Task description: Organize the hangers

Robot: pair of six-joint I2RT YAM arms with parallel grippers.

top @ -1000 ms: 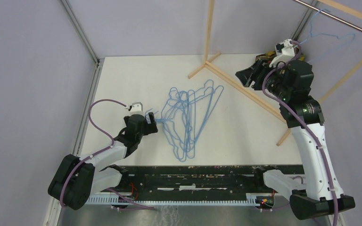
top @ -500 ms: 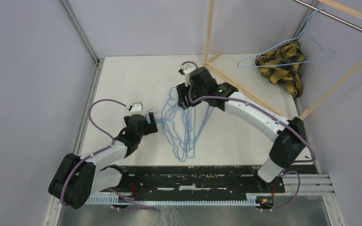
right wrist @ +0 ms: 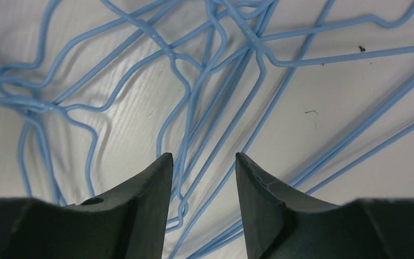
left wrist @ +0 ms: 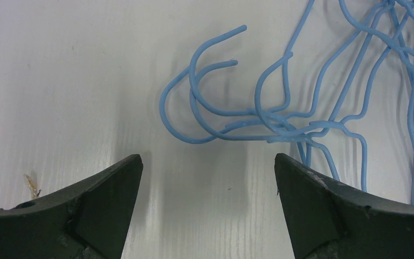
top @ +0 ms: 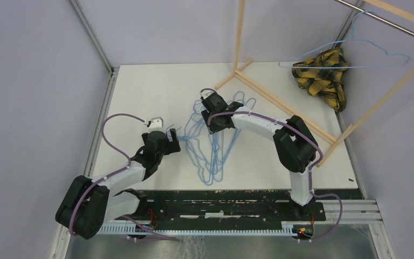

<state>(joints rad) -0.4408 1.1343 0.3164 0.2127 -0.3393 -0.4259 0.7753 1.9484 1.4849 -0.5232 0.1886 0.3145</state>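
Tangled heap of hangers (top: 215,145) flat on the table (top: 151,86), about mid-table, with several hooks toward the left and long bars overlapping down toward the near edge. From the left wrist: three hooks of the hangers (left wrist: 288,127) bunched together, necks crossing in one knot, wires trailing off to the right. From the right wrist: the hangers (right wrist: 259,54) as a mesh of crossed shoulders and bars on the white surface.

One more hanger (top: 366,67) well apart from the heap, hooked on the rail (top: 393,22) at far right, hanging tilted in front of the cloth (top: 321,73).

Left gripper (top: 176,138) low over the table at the heap's left edge, just beside the hooks. In its own view, the left gripper (left wrist: 207,186) with jaws wide apart and nothing between them. Hooks just ahead of the gap, clear of both fingers.

Right gripper (top: 214,123) down on the far part of the heap, at the end of an arm stretched across from the right base. In its own view, the right gripper (right wrist: 202,186) with jaws apart by a narrow gap, several wires running into that gap, none pinched. Unclear whether touching a finger or not.

Rack (top: 280,100) of pale wood beyond and right of the heap, foot bars on the table, one post rising at the far edge. Cloth bunched in the far right corner, past the rack's long diagonal bar.
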